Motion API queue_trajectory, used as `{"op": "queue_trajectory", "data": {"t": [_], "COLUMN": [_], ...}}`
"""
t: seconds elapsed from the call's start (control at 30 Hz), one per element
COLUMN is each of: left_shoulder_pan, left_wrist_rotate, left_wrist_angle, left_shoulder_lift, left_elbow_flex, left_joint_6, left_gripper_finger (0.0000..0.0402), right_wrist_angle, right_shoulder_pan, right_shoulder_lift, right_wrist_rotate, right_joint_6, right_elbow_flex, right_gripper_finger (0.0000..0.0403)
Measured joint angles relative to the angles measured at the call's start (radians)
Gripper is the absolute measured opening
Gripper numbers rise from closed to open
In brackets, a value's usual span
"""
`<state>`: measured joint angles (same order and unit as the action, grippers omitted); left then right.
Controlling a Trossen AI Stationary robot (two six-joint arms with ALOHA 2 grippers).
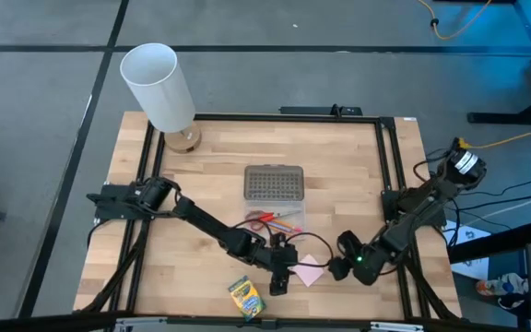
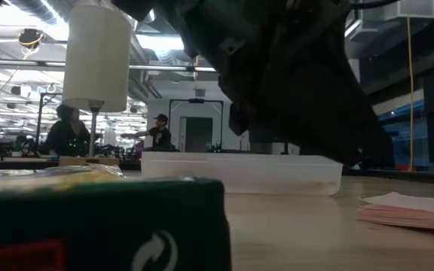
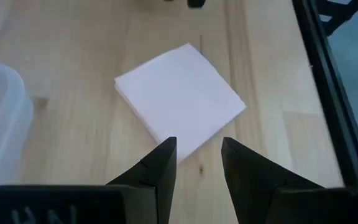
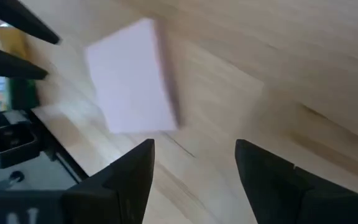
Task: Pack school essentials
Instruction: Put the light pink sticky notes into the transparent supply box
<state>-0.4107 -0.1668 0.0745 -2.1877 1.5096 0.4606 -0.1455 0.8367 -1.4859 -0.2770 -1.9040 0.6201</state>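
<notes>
- Right now both grippers crowd the near middle of the table, one on each side of the pink pad (image 1: pixel 309 273), which lies flat on the wood.
- Left gripper (image 1: pixel 280 279) sits just left of the pad; its wrist view shows the fingers (image 3: pixel 160 171) parted and holding nothing, tips at the pad's near corner.
- Right gripper (image 1: pixel 336 268) is just right of the pad, tilted low over bare wood. Its fingers (image 4: pixel 132 171) are spread and empty too, with the pad ahead of them.
- The case (image 1: pixel 274 195) stands at the table's centre, its dotted lid pushed to the far end so the near part is uncovered. Red scissors (image 1: pixel 264 219) and a pencil (image 1: pixel 284 224) lie in that near part, though how many long items are there is hard to tell.
- The crayon box (image 1: pixel 246 297) lies at the near edge, left of the pad and well apart from the case. A white cylinder (image 1: pixel 159 88) stands at the far left corner.
- Judged step: getting hold of the pad, with the crayons not yet packed.
- The next move likely needs one gripper to straddle a pad edge, close on the thin stack, then carry it far-left to the case. A flat pad gives little to pinch and could slide.
</notes>
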Motion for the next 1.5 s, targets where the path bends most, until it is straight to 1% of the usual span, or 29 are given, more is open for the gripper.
{"op": "queue_trajectory", "data": {"t": [0.1, 0.2, 0.27, 0.43, 0.63, 0.83, 1.03, 1.1, 1.5], "left_shoulder_pan": [0.0, 0.0, 0.0, 0.002, 0.012, 0.018, 0.034, 0.038, 0.042], "left_wrist_rotate": [0.001, 0.001, -0.003, -0.027, -0.025, -0.029, -0.02, -0.001, 0.008], "left_wrist_angle": [0.02, 0.039, 0.065, 0.083, 0.084, 0.037, 0.001, -0.01, -0.01], "left_shoulder_lift": [0.0, -0.002, -0.007, -0.017, -0.034, -0.051, -0.053, -0.054, -0.054], "left_elbow_flex": [0.0, 0.001, 0.0, 0.0, -0.001, 0.001, 0.0, 0.0, 0.0], "left_joint_6": [0.0, 0.0, 0.0, -0.002, -0.014, -0.034, -0.035, -0.052, -0.053], "left_gripper_finger": [0.0122, 0.0122, 0.0122, 0.0122, 0.0122, 0.0122, 0.0122, 0.0122, 0.0122], "right_wrist_angle": [0.065, 0.09, 0.123, 0.199, 0.205, 0.213, 0.285, 0.304, 0.315], "right_shoulder_pan": [-0.041, -0.076, -0.09, -0.107, -0.114, -0.115, -0.13, -0.137, -0.147], "right_shoulder_lift": [-0.036, -0.073, -0.089, -0.112, -0.112, -0.121, -0.156, -0.164, -0.168], "right_wrist_rotate": [0.003, 0.04, 0.057, 0.054, 0.046, 0.06, 0.09, 0.095, 0.113], "right_joint_6": [0.05, 0.079, 0.087, 0.135, 0.141, 0.143, 0.155, 0.159, 0.198], "right_elbow_flex": [0.0, 0.0, 0.002, 0.002, 0.001, 0.001, 0.003, 0.003, 0.006], "right_gripper_finger": [0.0226, 0.0226, 0.0226, 0.0226, 0.0226, 0.0226, 0.0226, 0.0226, 0.0223]}}
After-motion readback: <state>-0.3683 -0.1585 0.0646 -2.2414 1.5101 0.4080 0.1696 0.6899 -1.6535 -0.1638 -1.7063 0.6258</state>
